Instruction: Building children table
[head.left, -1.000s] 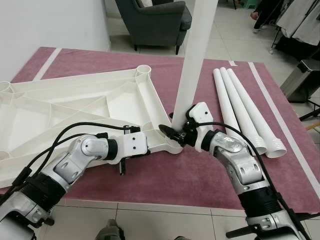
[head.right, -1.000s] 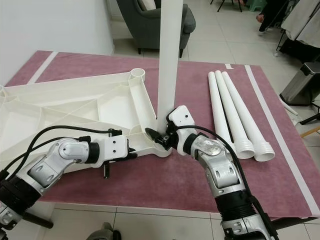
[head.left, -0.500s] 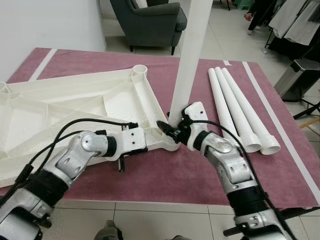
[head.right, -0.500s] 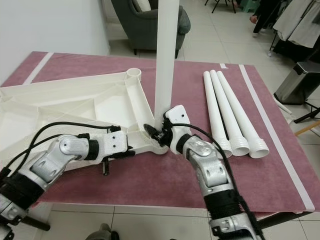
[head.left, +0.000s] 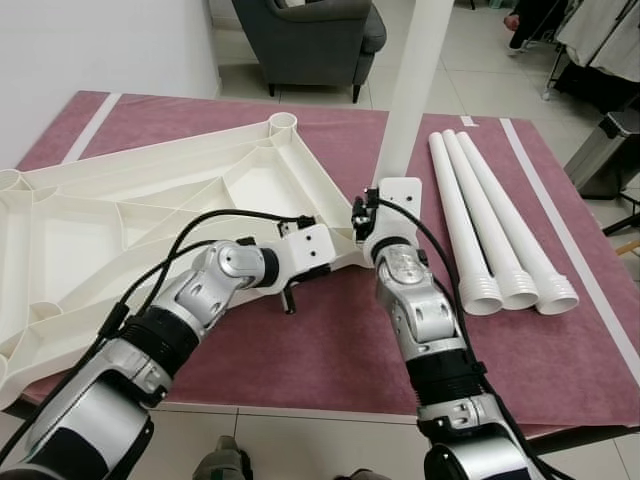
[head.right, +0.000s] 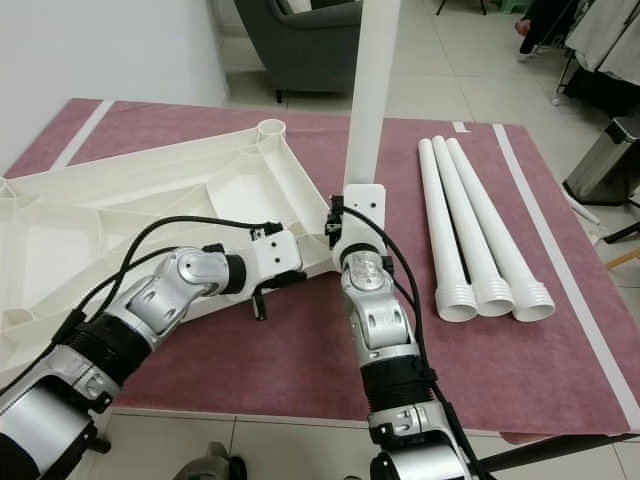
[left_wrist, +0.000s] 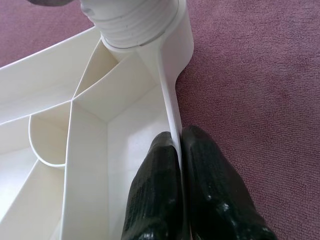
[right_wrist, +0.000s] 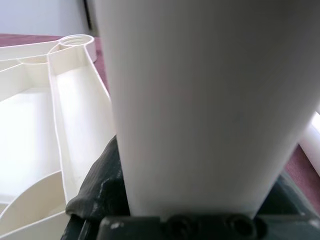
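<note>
At the corner socket, right claw (right_wrist: 195, 220) has turned round the leg (head.right: 368, 95).

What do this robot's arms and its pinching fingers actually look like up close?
Both arms are jointed silver metal with dark ribbed bands nearer the body. Each ends in a white boxy wrist block, and loose black cables loop along the outside. The left gripper has two long black fingers with a glossy, finely textured surface and rounded tips. The right gripper has the same black fingers.

head stereo pair looking down at shared tabletop frame (head.left: 150, 210), wrist cameras close on upright leg (right_wrist: 200, 100) and frame corner
</note>
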